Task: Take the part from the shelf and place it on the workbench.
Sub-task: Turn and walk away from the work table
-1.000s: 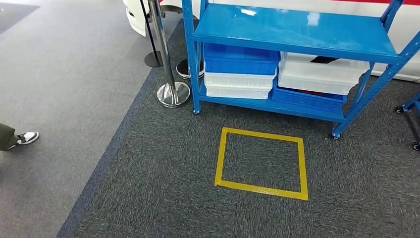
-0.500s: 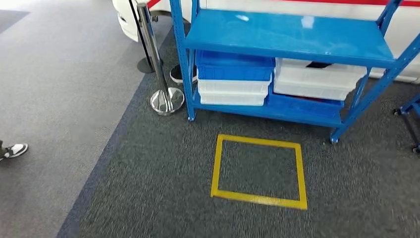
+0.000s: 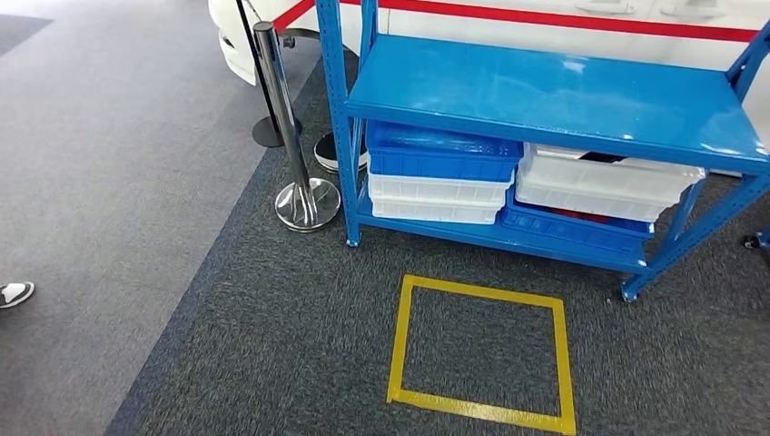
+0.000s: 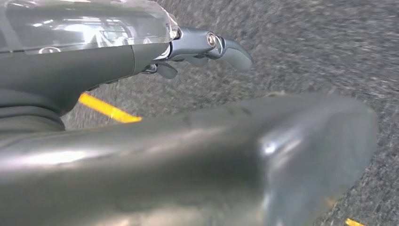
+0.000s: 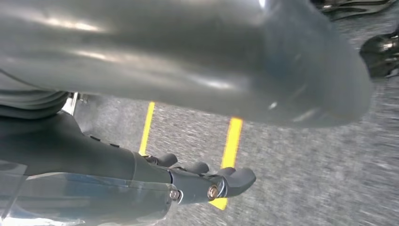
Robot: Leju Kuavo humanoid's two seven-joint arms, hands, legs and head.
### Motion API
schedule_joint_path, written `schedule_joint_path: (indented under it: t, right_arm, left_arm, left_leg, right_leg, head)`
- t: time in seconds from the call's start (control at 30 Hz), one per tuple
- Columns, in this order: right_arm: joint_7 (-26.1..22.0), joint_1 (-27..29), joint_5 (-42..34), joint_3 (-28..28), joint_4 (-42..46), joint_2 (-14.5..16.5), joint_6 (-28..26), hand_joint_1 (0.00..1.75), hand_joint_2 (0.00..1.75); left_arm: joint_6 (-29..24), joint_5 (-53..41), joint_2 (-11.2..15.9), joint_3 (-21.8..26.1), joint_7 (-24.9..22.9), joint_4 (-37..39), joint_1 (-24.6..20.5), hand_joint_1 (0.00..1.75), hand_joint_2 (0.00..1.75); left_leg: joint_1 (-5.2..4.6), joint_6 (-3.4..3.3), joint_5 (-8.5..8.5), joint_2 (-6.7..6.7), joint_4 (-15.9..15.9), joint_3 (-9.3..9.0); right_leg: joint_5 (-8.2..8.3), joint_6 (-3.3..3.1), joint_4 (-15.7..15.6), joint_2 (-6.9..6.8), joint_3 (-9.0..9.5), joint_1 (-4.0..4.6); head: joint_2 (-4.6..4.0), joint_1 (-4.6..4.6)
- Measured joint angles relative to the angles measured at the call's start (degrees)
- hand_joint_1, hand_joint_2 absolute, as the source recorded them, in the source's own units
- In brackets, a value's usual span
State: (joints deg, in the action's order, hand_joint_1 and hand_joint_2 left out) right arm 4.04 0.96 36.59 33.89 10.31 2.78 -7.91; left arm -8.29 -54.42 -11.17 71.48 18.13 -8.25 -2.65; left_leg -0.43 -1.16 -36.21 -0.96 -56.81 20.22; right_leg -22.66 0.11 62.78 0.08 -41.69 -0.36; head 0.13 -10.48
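Observation:
A blue metal shelf (image 3: 554, 86) stands ahead on dark carpet, its upper board bare. On its lower board sit a blue bin (image 3: 440, 153) on white bins (image 3: 436, 195), and a white bin (image 3: 599, 182) on another blue bin (image 3: 572, 227). Something dark (image 3: 595, 157) shows at the white bin's rim; I cannot tell what it is. My left hand (image 4: 94, 61) hangs over the carpet holding nothing, its fingers (image 4: 226, 47) slightly bent and apart from the thumb. Beside yellow tape, my right hand (image 5: 117, 160) hangs the same way, with nothing in it.
A yellow tape square (image 3: 397, 341) marks the floor in front of the shelf. A chrome stanchion (image 3: 291, 136) stands left of the shelf, with a white vehicle with a red stripe (image 3: 545, 18) behind. A person's shoe (image 3: 14, 292) is at the far left.
The camera has moved closer to the shelf and turned a little, so shelf and tape square sit lower and larger in the picture. The shoe has slid toward the left edge.

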Motion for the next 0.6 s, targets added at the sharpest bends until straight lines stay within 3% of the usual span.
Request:
schedule_joint_path:
  t: [0.07,0.1,0.17,0.2,0.27,0.33,0.37,0.4,0.47,0.5,0.53,0.57,0.6]
  right_arm:
    - [0.0,-0.3,-0.1,0.2,0.0,0.0,0.1,0.00,0.00]
    - [-0.1,-0.5,-0.2,0.3,0.0,0.0,0.1,0.00,0.00]
    - [-0.1,-0.7,-0.9,0.7,0.1,0.0,0.2,0.00,0.00]
    - [-0.1,-0.8,-1.5,1.0,0.1,0.0,0.2,0.00,0.00]
    - [-0.2,-0.7,-2.9,1.9,0.1,0.0,0.1,0.00,0.00]
    - [-0.2,-0.5,-3.8,2.9,0.1,0.0,-0.1,0.00,0.00]
    - [-0.2,-0.4,-4.0,3.3,0.1,0.0,-0.2,0.00,0.00]
    - [-0.2,-0.3,-4.2,3.6,0.1,0.0,-0.3,0.00,0.00]
    - [-0.2,-0.1,-4.4,4.1,0.0,0.4,-0.3,0.00,0.00]
    - [-0.2,-0.2,-4.5,4.2,0.0,0.6,-0.3,0.00,0.00]
    - [-0.2,-0.6,-4.7,4.4,0.1,0.8,-0.2,0.00,0.00]
    - [-0.2,-0.9,-4.8,4.6,0.2,0.8,0.0,0.00,0.00]
    - [-0.2,-1.3,-5.0,4.9,0.3,0.9,0.1,0.00,0.00]
  left_arm:
    - [-0.3,0.0,0.1,0.0,-0.1,0.0,-0.4,0.00,0.00]
    - [-0.4,0.0,0.1,0.0,-0.1,0.0,-0.7,0.00,0.00]
    - [-0.3,0.0,0.3,0.0,0.0,-0.1,-1.0,0.00,0.00]
    - [0.3,0.0,0.5,0.0,0.1,-0.1,-0.9,0.00,0.00]
    - [2.3,-0.1,1.4,0.0,0.6,0.0,-0.1,0.00,0.00]
    - [4.4,-0.1,2.6,0.0,1.0,0.0,1.0,0.00,0.00]
    - [5.2,-0.1,3.1,0.0,1.1,0.0,1.4,0.00,0.00]
    - [5.6,-0.1,3.5,0.0,1.1,0.0,1.9,0.00,0.00]
    - [6.0,-0.1,4.3,0.0,1.1,0.0,2.6,0.00,0.00]
    - [6.0,-0.1,4.7,0.0,1.0,-0.1,2.7,0.00,0.00]
    - [6.0,-0.1,5.0,0.0,0.9,-0.1,2.7,0.00,0.00]
    - [6.0,-0.1,5.1,0.0,0.8,-0.1,2.3,0.00,0.00]
    - [6.0,-0.1,5.1,0.1,0.7,-0.1,2.0,0.00,0.00]
  left_leg:
    - [-0.08,0.83,0.62,-0.04,-1.1,-1.23]
    - [-0.07,1.20,2.34,0.02,-3.9,-0.31]
    - [0.09,1.97,5.27,0.22,-12.6,4.91]
    - [0.30,2.39,4.88,0.34,-16.2,7.87]
    - [0.74,3.04,-0.02,0.47,-18.8,12.67]
    - [1.07,3.31,-5.07,0.51,-17.0,16.21]
    - [1.13,3.31,-5.05,0.44,-14.8,17.61]
    - [1.14,3.13,-1.70,-0.02,-11.7,18.81]
    - [0.91,2.47,10.92,-2.31,-5.6,20.66]
    - [0.68,2.06,15.54,-3.24,-4.2,21.06]
    - [0.32,1.73,17.52,-3.71,-4.0,21.19]
    - [0.02,1.27,16.41,-3.33,-4.7,20.79]
    - [-0.10,0.88,15.62,-2.77,-4.5,20.30]
  right_leg:
    - [-1.19,-0.55,-0.1,0.23,1.90,0.00]
    - [-1.99,-0.94,-0.6,0.34,3.18,-0.15]
    - [-3.64,-1.57,-2.0,0.59,6.25,-0.53]
    - [-4.53,-1.72,-2.7,0.80,7.84,-0.60]
    - [-6.36,-1.76,-3.9,1.62,11.20,-0.70]
    - [-8.36,-1.63,-4.9,2.85,14.81,-0.85]
    - [-9.45,-1.53,-5.3,3.53,16.58,-0.90]
    - [-10.54,-1.41,-5.6,4.16,18.21,-0.95]
    - [-12.69,-0.88,-5.3,5.45,20.54,-1.13]
    - [-13.72,-0.38,-5.2,6.15,21.15,-1.40]
    - [-14.60,0.19,-5.2,6.80,21.53,-1.74]
    - [-15.25,0.77,-5.6,7.45,21.91,-2.06]
    - [-15.88,1.16,-6.0,7.03,22.54,-2.34]
  head:
    - [0.01,-0.01]
    - [0.01,0.01]
    - [0.02,-0.05]
    - [0.01,-0.06]
    - [0.00,-0.10]
    - [0.00,-0.10]
    - [0.00,-0.10]
    - [-0.01,-0.10]
    - [-0.01,-0.05]
    - [-0.02,0.01]
    - [-0.01,0.07]
    - [0.00,0.05]
    - [0.00,0.05]
